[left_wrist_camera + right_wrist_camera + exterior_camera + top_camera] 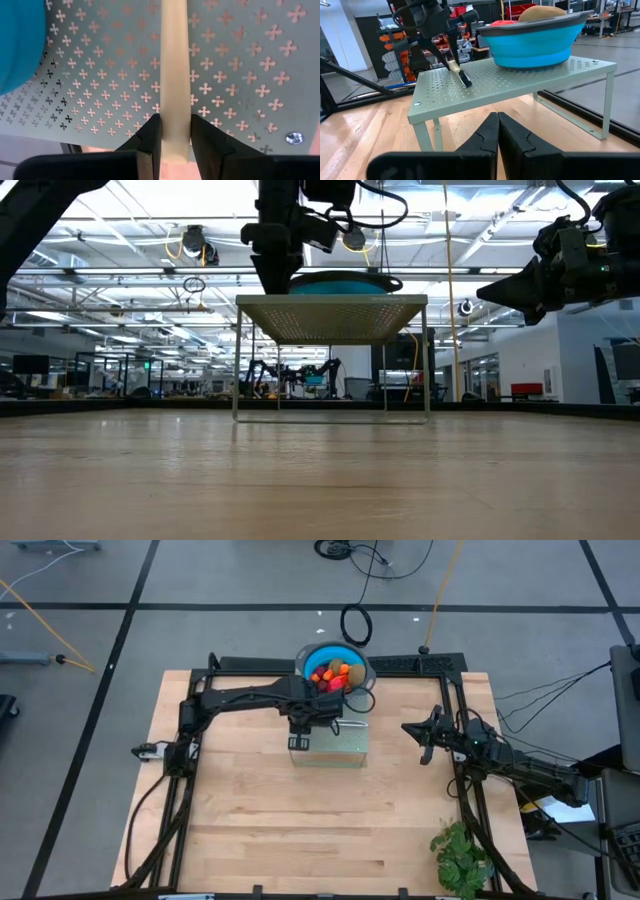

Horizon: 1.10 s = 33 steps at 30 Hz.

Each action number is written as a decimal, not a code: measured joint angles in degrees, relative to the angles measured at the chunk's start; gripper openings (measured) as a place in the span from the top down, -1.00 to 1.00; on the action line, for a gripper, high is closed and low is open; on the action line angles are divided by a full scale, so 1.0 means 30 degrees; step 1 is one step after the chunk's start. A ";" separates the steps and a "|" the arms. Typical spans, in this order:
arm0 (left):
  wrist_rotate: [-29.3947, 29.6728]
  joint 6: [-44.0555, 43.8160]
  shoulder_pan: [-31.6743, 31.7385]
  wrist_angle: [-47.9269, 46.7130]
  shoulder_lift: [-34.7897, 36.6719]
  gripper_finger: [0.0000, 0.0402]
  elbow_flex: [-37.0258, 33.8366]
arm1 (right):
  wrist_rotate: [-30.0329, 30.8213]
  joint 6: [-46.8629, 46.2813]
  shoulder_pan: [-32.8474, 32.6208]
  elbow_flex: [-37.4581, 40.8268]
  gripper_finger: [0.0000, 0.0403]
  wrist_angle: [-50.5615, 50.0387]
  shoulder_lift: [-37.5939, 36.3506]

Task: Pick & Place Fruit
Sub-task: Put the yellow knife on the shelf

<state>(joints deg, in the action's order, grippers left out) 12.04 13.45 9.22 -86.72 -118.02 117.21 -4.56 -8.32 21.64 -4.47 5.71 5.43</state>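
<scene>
- The surface (300, 830) is pale butcher-block wood with visible plank seams, framed by dark rails.
- A small shelf (345, 745) of pale green perforated sheet metal stands on thin legs near the surface's 12 o'clock edge; its top is punched with small cross-shaped holes and fixed by a screw at the corner.
- A round bowl (535, 42) with a bright blue wall and a grey rim sits on the shelf's far end, at 12 o'clock on the shelf in the high view.
- The fruit (332, 673) lies heaped inside the bowl: orange and red pieces, and a brownish oval piece rising above the rim.
- A slim knife (175, 90) with a smooth, cream-yellow, straight handle lies along the shelf top, its dark blade end resting on the perforated sheet.
- The left pincer (175, 142) is over the shelf's 9 o'clock side, its two dark fingers set on either side of the knife handle but not gripping it.
- The right pincer (497, 132) hovers at 3 o'clock of the shelf, well apart from it, clenched on nothing.
- A leafy green plant (462, 855) stands at the surface's 5 o'clock corner.
</scene>
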 joint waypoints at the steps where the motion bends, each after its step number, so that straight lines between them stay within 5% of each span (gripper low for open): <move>1: -0.0004 -0.0011 -0.0003 0.0004 0.0000 0.58 0.0000 | 0.0000 0.0000 0.0000 0.0000 1.00 0.0002 0.0000; 33: -0.0497 -0.0663 -0.0083 -0.0167 0.0007 0.57 0.0000 | -0.0007 0.0000 -0.0003 -0.0005 1.00 0.0002 0.0000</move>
<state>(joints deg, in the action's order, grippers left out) 10.55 11.46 8.97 -87.22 -117.99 117.21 -4.58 -8.32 21.63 -4.48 5.72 5.43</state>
